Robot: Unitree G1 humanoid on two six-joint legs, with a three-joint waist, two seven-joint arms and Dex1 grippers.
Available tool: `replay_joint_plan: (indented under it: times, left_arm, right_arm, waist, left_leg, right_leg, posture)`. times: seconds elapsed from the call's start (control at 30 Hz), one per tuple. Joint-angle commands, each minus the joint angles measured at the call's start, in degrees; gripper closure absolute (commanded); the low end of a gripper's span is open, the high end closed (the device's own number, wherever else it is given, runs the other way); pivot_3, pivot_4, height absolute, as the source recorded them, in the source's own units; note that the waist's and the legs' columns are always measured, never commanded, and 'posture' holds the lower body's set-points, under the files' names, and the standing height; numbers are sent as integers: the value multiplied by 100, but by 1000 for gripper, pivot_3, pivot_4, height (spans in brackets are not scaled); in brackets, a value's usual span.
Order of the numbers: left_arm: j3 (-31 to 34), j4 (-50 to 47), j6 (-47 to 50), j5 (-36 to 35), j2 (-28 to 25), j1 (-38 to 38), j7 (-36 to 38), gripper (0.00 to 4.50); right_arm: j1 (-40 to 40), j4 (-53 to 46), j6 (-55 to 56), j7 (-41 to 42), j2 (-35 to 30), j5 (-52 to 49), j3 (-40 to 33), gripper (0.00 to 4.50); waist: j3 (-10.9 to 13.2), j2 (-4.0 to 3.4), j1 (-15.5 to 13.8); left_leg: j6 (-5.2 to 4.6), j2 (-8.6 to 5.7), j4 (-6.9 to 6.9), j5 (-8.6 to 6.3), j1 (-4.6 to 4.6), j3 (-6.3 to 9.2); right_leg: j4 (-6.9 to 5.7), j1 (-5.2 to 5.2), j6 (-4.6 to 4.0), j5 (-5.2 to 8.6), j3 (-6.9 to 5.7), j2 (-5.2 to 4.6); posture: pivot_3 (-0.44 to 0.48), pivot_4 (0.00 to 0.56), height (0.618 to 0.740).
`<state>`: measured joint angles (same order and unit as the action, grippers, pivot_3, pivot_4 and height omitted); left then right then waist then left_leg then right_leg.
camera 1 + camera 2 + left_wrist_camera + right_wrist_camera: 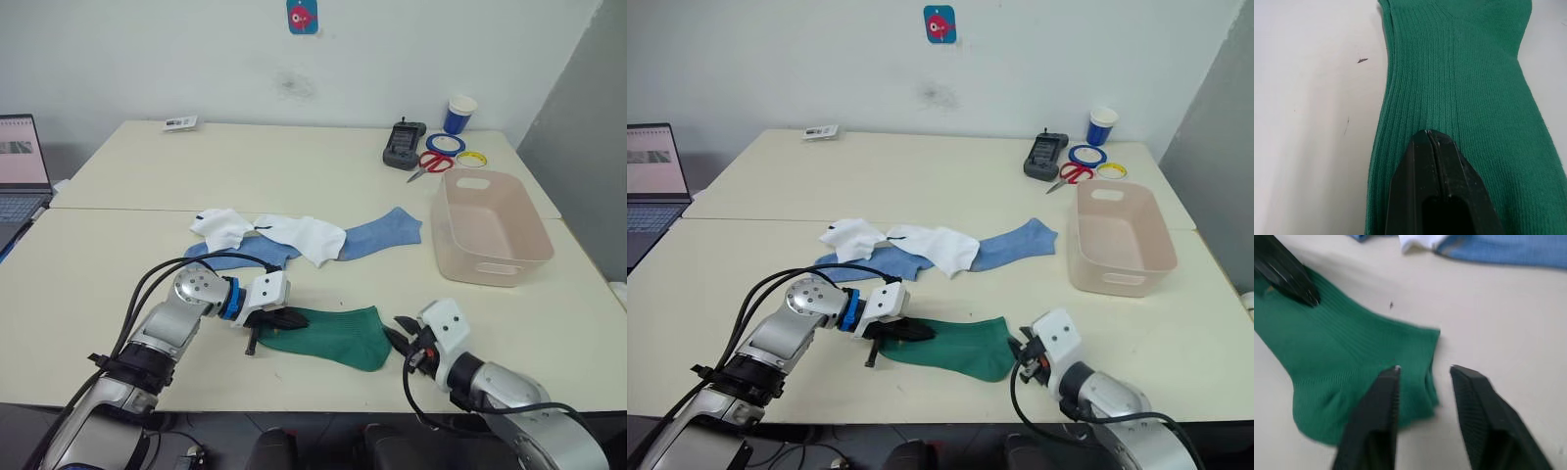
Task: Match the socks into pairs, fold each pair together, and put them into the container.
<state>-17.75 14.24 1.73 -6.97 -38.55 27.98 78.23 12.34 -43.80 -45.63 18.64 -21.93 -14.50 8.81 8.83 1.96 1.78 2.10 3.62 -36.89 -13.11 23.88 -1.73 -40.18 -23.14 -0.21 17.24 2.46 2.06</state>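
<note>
Nothing is binned yet: the container (493, 235) sits empty; left gripper (277, 320) jaws pinch the green socks (338, 336); right gripper (1422, 377) jaws gape; white socks (279, 233) and blue socks (382, 233) lie unpaired.

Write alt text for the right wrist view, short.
The right gripper is open over the edge of a green sock lying flat on the pale table, one finger above the cloth and one beside it. The left gripper rests shut on the sock's far end; light blue sock lies beyond.
</note>
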Motion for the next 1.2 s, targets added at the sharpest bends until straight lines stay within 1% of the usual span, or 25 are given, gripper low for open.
replay_joint_plan:
  times: [0.03,0.07,0.23,0.33,0.43,0.53,0.6,0.67,0.8,0.9,1.03,1.2]
  left_arm:
    - [-113,55,-34,194,-71,-165,43,4500]
    - [-106,37,-35,193,-72,-182,44,4500]
    - [-83,-3,-29,189,-65,-216,34,4500]
    - [-75,7,-44,194,-63,-220,23,4500]
    - [-61,20,-68,193,-63,-224,12,4500]
    - [-29,-47,35,126,-74,-235,45,4500]
    - [15,-120,102,73,-38,-241,6,4500]
    - [45,-180,159,46,5,-242,-39,4500]
    - [138,-631,692,-210,211,-190,-201,4500]
    - [132,-859,948,-262,330,-120,-268,4500]
    - [18,-794,890,-80,429,-111,-344,4500]
    - [-51,-750,904,-32,580,-104,-482,4500]
  right_arm:
    - [34,123,124,-204,193,97,183,1458]
    - [38,212,137,-246,244,135,279,1136]
    - [-39,515,126,-450,536,228,527,1136]
    - [-49,521,20,-395,632,109,566,1735]
    - [-57,507,63,-321,556,155,645,2747]
    - [-55,384,159,-237,370,236,698,3867]
    - [-49,274,189,-217,286,207,626,4465]
    - [-61,199,187,-207,254,165,540,4465]
    - [-209,-192,-51,-25,97,-142,148,4465]
    - [-518,-543,-509,131,-73,-476,-55,4465]
    - [-1061,-826,-1208,228,-157,-973,-247,4465]
    - [-1365,-785,-1610,429,-560,-1307,-677,4465]
  waist:
    - [-4,-5,12]
    - [-6,-7,12]
    - [-18,-3,12]
    - [-25,-2,13]
    - [-27,-2,13]
    - [-28,-3,13]
    - [-28,-2,12]
    - [-28,-2,10]
    - [-25,-5,2]
    - [-24,-2,5]
    - [-24,-2,8]
    - [-24,-2,0]
  left_leg:
    - [0,0,0,0,-2,0]
    - [0,0,0,0,-5,-1]
    - [0,0,1,0,-5,0]
    - [0,0,1,0,-6,-1]
    - [-1,1,2,0,-5,0]
    - [-1,1,2,0,-6,0]
    - [-1,0,2,0,-5,0]
    - [-1,0,2,0,-4,0]
    - [-1,1,1,0,-1,1]
    - [-1,0,-2,0,4,0]
    - [-1,-2,-1,0,2,6]
    - [-1,-1,1,0,4,6]
  right_leg:
    - [-1,1,0,0,0,0]
    - [-1,2,0,0,1,1]
    - [-2,2,0,0,0,2]
    - [-2,2,0,0,1,2]
    - [-2,2,-1,0,-1,3]
    - [-2,2,-1,1,0,4]
    - [-2,2,-1,1,0,4]
    - [-2,2,-1,1,0,4]
    - [-2,1,-1,1,-1,2]
    - [-1,-1,0,0,1,0]
    - [-2,0,0,0,-4,9]
    - [-1,-1,-1,1,-4,14]
  posture:
    - [0,150,732]
    - [0,150,732]
    - [0,150,732]
    - [0,150,732]
    - [0,150,732]
    - [0,150,732]
    - [0,150,732]
    - [0,150,732]
    - [0,150,732]
    - [0,150,732]
    - [0,150,732]
    - [0,150,732]
